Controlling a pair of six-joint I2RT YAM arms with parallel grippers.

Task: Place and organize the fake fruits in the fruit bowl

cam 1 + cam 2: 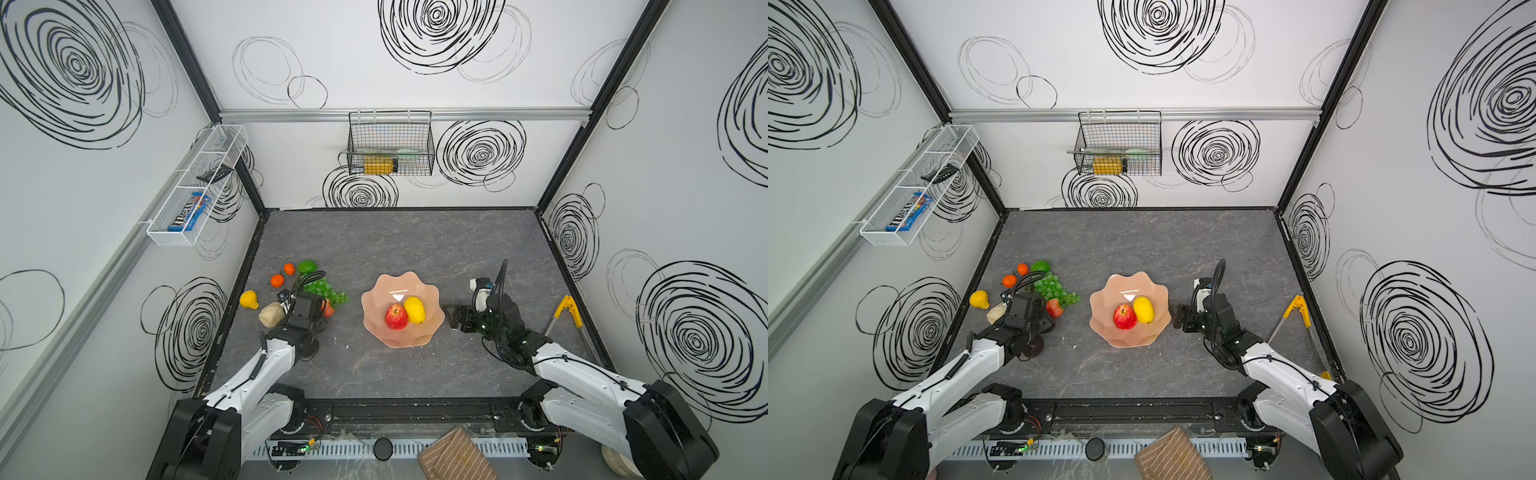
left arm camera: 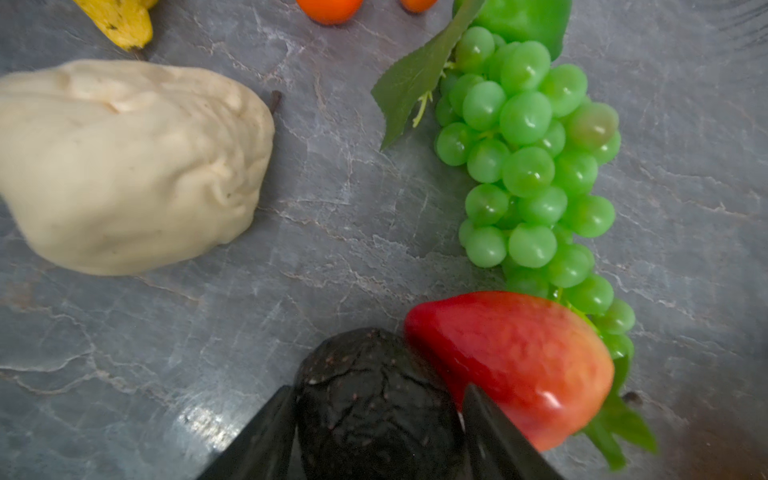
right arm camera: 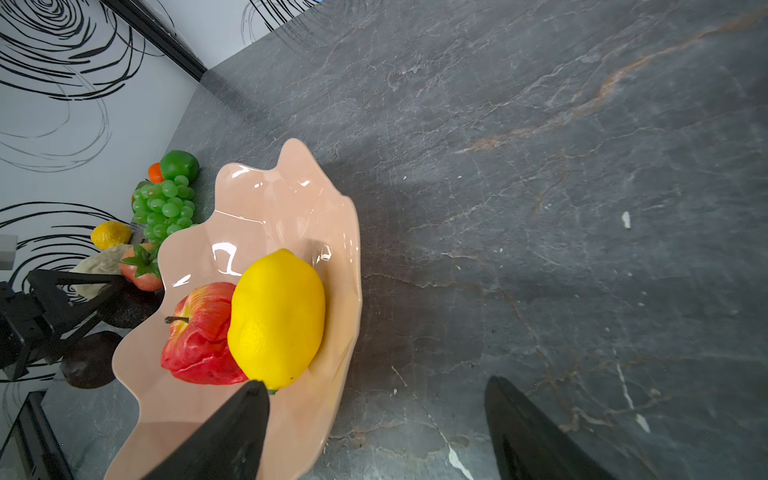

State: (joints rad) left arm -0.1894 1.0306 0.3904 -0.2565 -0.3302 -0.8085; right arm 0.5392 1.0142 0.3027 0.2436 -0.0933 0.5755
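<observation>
The left claw (image 2: 376,388) is reaching down with its fingers sitting on each side of the dark fruit (image 2: 365,374). I cannot tell if they are pinching it. The strawberry (image 2: 511,361) is touching that fruit, with the grapes (image 2: 528,166) lying just past it. The beige fruit (image 2: 124,166) is sitting apart, leaving a bare strip of counter (image 2: 332,228) between. The right claw (image 3: 376,380) is hanging spread wide, holding nothing, just beside the wavy rim of the fruit bowl (image 1: 399,282). The apple (image 1: 396,316) and lemon (image 1: 414,309) are resting inside it, mid-counter.
</observation>
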